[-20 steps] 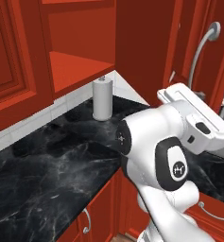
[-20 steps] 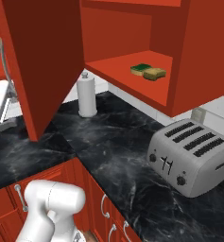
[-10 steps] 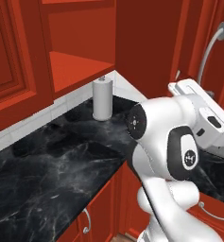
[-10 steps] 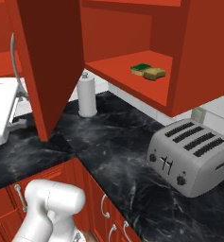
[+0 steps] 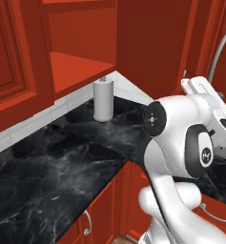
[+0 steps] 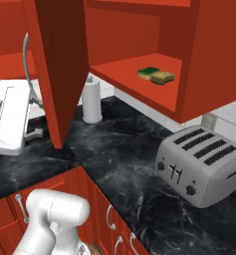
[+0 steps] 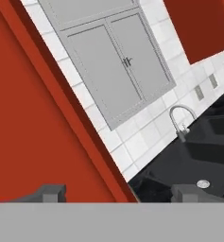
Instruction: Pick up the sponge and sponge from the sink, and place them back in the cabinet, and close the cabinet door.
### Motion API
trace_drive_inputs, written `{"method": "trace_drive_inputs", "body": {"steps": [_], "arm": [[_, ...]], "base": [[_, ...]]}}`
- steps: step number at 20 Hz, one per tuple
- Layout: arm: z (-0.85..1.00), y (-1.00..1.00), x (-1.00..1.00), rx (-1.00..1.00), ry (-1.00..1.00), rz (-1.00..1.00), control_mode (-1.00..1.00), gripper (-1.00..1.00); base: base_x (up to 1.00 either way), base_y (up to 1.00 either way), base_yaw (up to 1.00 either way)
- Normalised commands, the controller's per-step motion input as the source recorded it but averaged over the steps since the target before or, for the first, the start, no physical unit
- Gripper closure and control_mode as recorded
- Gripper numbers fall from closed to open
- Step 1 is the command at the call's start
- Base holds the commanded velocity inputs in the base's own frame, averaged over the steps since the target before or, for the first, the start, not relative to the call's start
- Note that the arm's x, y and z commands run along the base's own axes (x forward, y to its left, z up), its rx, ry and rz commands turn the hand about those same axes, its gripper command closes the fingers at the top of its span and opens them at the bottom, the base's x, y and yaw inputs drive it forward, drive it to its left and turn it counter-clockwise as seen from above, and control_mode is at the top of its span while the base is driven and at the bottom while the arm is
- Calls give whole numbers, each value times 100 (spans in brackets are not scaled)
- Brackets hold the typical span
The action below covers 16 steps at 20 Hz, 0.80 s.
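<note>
Sponges [image 6: 156,75] sit on the cabinet [image 6: 139,74] shelf — hand view catches the sink [image 7: 203,146].

Open wall cabinet above a corner worktop, with both sponges on its shelf.

Two sponges [image 6: 156,75] are seen touching side by side on the shelf [image 6: 124,74] inside the cabinet [image 6: 204,55], towards its right wall. The cabinet door [image 6: 57,60] is swung out to the left of the shelf. Under the cabinet, a paper towel roll [image 6: 92,101] is stood upright at the back corner of the worktop [image 6: 119,154], and a toaster [image 6: 201,164] is set well to its right. The sink [image 7: 203,146] with its faucet [image 7: 182,120] is seen beyond the door's edge in the hand view.
</note>
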Motion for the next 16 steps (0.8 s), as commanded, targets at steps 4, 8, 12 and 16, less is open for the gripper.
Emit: {"method": "trace_drive_inputs", "body": {"steps": [4, 8, 12, 16], "arm": [[-3, -39, 50, 10, -15, 0, -100, -100], [0, -39, 55, 10, -15, 0, -100, -100], [0, -36, 57, 10, -14, 0, -100, -100], [0, -39, 61, 12, -12, 0, -100, -100]], "base": [[0, 0, 0], [0, 0, 0], [0, 0, 0], [0, 0, 0]]}}
